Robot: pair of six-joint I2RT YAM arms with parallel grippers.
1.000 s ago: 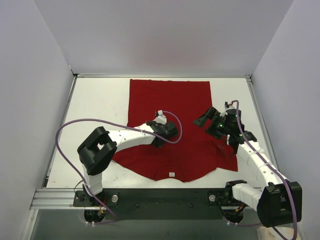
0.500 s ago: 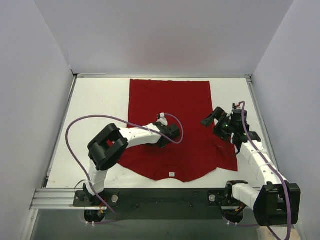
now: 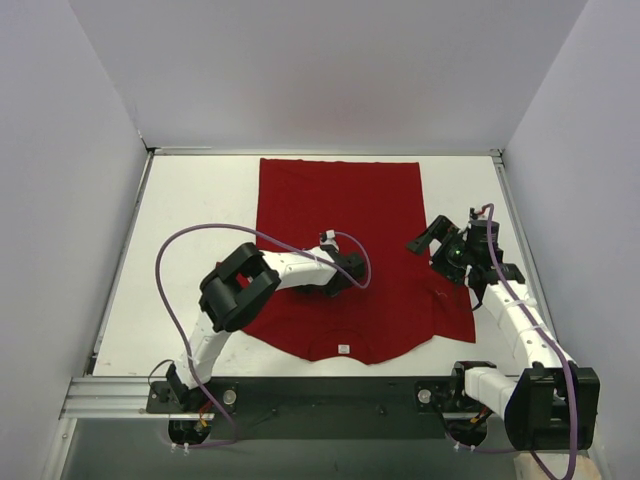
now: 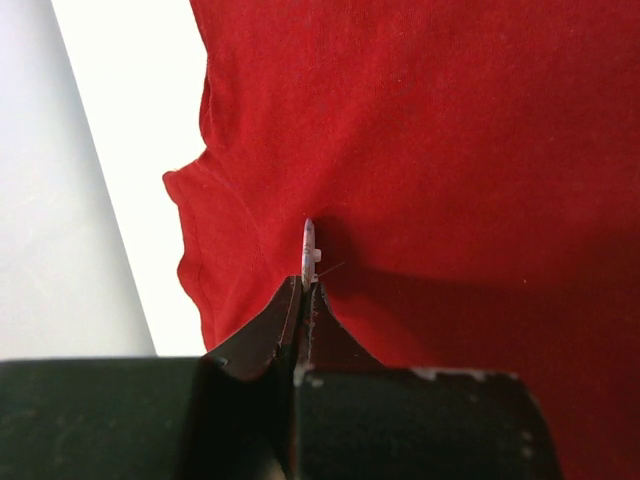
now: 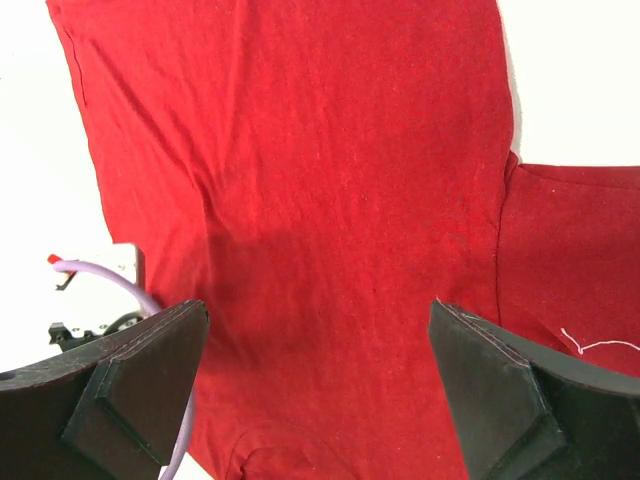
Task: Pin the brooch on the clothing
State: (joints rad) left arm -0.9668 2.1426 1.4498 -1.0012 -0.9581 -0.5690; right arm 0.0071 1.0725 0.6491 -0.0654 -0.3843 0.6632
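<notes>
left gripper: pressed together, pinching brooch edge-on over T-shirt | right gripper: fingers spread wide; above T-shirt, near one sleeve

Left arm crosses shirt from 8 o'clock; right arm blocks 4 o'clock; table open toward 10 and 2 o'clock.

Red T-shirt flat on the white surface, small white label at the collar, nearest the arm bases.
Left end effector low over the shirt's middle, purple cable looping wide behind; right end effector at the shirt's edge on its own side, jaws apart.
</notes>
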